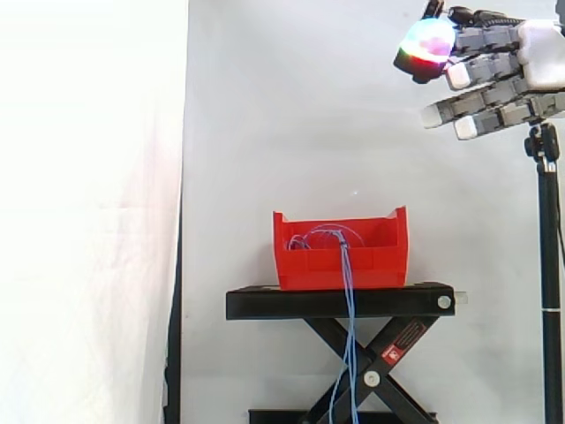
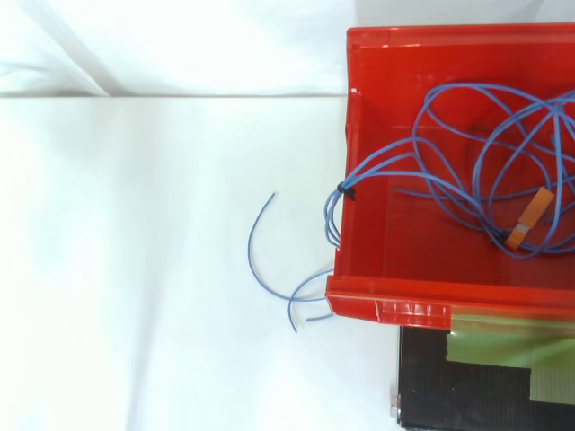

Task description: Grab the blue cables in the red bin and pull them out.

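Red bin [image 1: 309, 265] on a black stand [image 1: 265, 303], before a white curtain [image 1: 88, 221]; side and top views. A thin black pole [image 1: 550, 265] rises at the right edge of the side view, directly below the hand [image 1: 494, 88]. Open air separates the hand from the bin, with nothing between them.

The hand hangs high in the upper right, well above and to the right of the bin. Its fingers are stretched nearly straight and point left, stacked close together. The glowing pad [image 1: 428, 44] sits at the leading edge. The fingers are relaxed and apart from everything, holding and touching nothing.

The blue cables [image 1: 347, 300] lie partly coiled in loose loops on the bin floor, with an orange tag [image 2: 530, 218] among them. From above, a bundle gathered by a small black tie [image 2: 341, 190] crosses the bin's left wall. In the side view the strands drop vertically down the bin's near wall and past the stand.
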Controlling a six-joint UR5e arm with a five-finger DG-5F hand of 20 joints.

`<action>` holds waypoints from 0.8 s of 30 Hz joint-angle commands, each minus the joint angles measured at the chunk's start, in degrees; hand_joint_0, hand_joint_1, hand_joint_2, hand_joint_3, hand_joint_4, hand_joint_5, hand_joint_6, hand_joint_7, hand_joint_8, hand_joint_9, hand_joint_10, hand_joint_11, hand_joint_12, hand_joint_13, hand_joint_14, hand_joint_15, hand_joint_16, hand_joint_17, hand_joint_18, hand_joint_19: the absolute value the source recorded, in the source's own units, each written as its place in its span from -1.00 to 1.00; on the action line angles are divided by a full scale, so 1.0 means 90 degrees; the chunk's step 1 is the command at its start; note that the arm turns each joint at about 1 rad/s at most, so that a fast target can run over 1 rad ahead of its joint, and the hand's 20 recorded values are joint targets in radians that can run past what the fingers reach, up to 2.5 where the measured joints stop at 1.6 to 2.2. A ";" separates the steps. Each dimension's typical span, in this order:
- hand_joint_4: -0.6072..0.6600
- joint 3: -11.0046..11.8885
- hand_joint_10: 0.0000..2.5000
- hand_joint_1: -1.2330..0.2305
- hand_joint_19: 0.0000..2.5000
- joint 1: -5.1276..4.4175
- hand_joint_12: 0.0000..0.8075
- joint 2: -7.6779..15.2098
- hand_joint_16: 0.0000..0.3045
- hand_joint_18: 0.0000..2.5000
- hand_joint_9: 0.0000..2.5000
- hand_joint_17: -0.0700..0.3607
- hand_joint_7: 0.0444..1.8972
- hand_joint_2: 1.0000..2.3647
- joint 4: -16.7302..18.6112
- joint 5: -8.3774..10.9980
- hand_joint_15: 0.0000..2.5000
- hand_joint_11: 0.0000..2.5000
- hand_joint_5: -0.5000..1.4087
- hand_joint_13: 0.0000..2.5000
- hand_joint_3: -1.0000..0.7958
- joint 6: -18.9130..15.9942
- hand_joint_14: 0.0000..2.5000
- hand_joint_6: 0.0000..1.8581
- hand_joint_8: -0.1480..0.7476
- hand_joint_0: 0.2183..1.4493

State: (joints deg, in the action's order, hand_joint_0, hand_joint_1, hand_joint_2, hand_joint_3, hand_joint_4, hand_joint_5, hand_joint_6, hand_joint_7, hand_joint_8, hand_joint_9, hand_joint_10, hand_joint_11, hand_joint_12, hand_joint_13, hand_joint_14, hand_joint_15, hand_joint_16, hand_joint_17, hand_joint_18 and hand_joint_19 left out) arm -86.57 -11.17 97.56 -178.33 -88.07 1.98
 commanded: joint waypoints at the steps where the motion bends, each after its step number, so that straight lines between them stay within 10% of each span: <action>1: 0.23 0.0000 -0.99 -0.49 -0.72 -0.0008 -0.09 0.0000 -0.60 -0.92 -0.61 -0.04 -0.74 -1.00 0.0000 0.0000 -0.90 -0.72 -0.13 -0.89 -1.00 0.0000 -1.00 -0.99 -0.09 -0.16; 16: 0.23 -0.0009 -0.99 -0.49 -0.71 0.0001 -0.09 0.0000 -0.60 -0.90 -0.61 -0.04 -0.74 -1.00 0.0029 0.0029 -0.89 -0.72 -0.13 -0.88 -1.00 0.0010 -1.00 -0.99 -0.09 -0.15; 24: 0.24 -0.0009 -0.99 -0.49 -0.72 -0.0008 -0.10 0.0078 -0.60 -0.88 -0.60 -0.04 -0.74 -1.00 0.0840 0.0400 -0.89 -0.72 -0.12 -0.87 -1.00 0.0469 -1.00 -0.99 -0.09 -0.15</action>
State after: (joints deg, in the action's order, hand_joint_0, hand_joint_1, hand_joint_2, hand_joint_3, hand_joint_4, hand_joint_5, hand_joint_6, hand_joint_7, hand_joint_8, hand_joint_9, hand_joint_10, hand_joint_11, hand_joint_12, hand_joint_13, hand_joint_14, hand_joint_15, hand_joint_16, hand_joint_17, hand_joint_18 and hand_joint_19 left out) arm -86.58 -11.22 97.68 -173.59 -85.66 3.41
